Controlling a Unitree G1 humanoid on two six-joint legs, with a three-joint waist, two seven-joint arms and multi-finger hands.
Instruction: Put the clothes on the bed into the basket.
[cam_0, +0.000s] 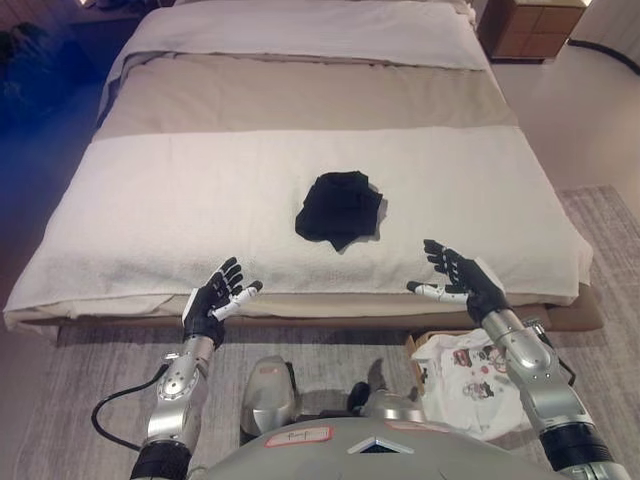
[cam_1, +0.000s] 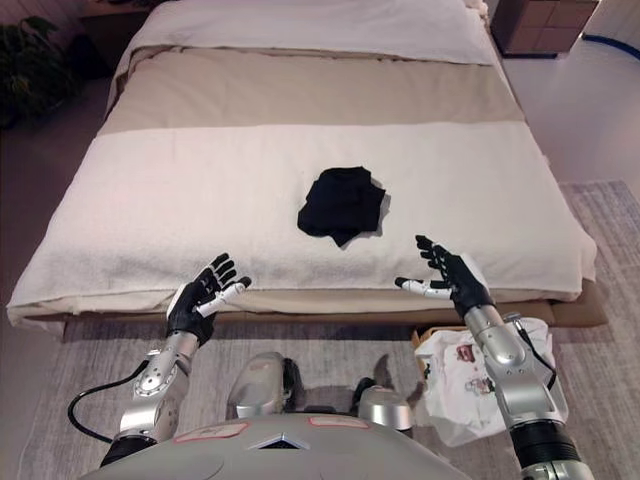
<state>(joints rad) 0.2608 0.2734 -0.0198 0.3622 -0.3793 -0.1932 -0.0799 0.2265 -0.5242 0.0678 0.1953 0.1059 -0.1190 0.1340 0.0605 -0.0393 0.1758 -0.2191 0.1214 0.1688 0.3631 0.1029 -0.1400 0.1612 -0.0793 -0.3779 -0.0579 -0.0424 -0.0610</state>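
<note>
A crumpled black garment (cam_0: 340, 209) lies alone in the middle of the bed (cam_0: 180, 190), on its white cover. My left hand (cam_0: 214, 300) is raised at the bed's near edge, left of the garment, fingers spread and empty. My right hand (cam_0: 462, 279) hovers at the near edge to the garment's right, also open and holding nothing. Both hands are well short of the garment. At the lower right, under my right forearm, the basket (cam_0: 425, 345) stands on the floor with a white printed garment (cam_0: 468, 380) lying in it.
A beige band (cam_0: 300, 95) crosses the bed further back, with white bedding beyond. A wooden nightstand (cam_0: 535, 28) stands at the top right. A grey rug (cam_0: 90, 370) covers the floor at the bed's foot.
</note>
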